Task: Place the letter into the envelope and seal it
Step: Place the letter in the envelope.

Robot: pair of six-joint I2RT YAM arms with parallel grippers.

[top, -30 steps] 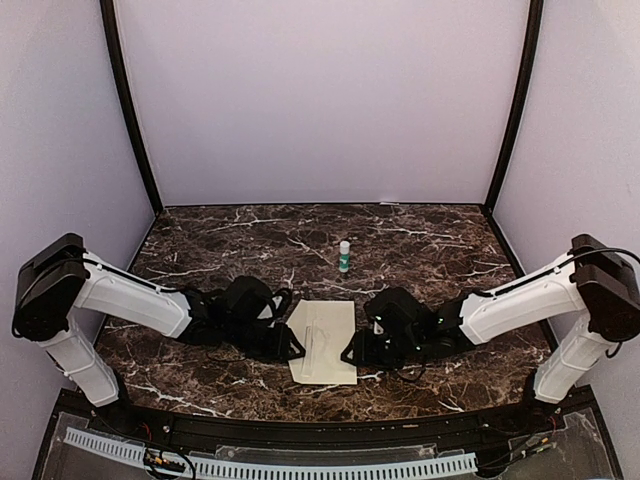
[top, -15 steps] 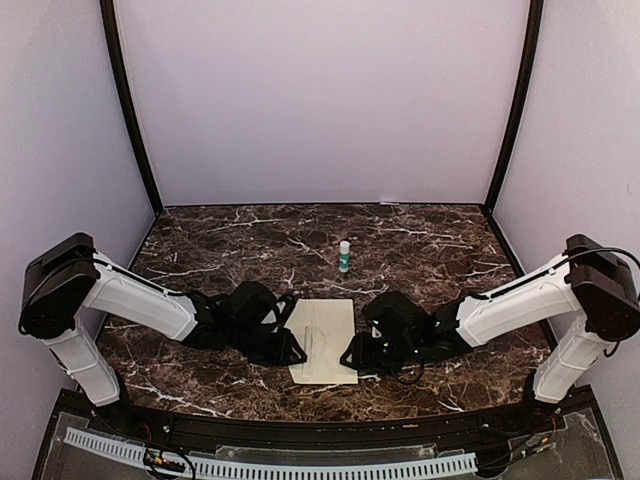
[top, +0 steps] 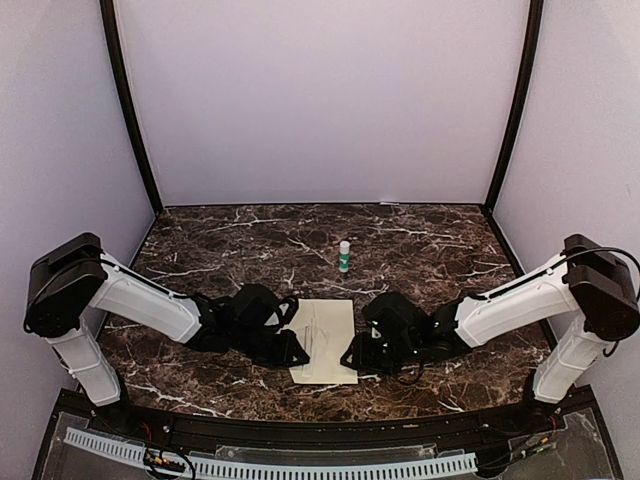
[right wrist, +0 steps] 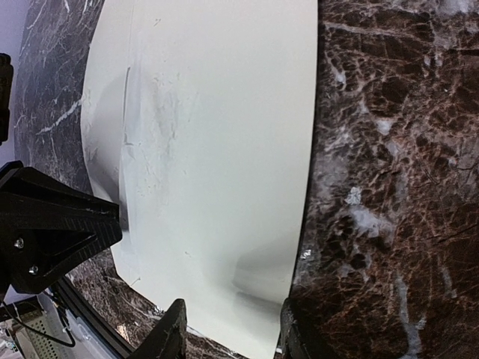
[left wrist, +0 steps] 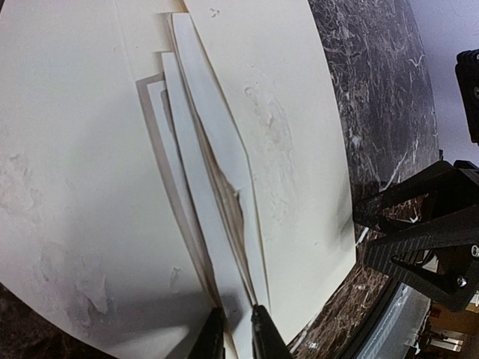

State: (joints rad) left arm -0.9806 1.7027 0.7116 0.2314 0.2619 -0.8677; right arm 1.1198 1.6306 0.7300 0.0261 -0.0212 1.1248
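In the left pincer [left wrist: 236,323], nearly together, a white edge of the letter [left wrist: 213,134] is being pinched, while the right pincer [right wrist: 228,325], apart, is being poised over the envelope [top: 325,345] by the middle of the table's [top: 430,240] near edge, so slow, flat feeding is likely being called for.

A dark brown marble-patterned table [top: 430,240] with white veins fills the floor of the booth. A small white glue stick with a green band [top: 344,256] stands upright toward its far side. Pale lilac walls [top: 320,100] and black corner posts [top: 128,110] enclose it.
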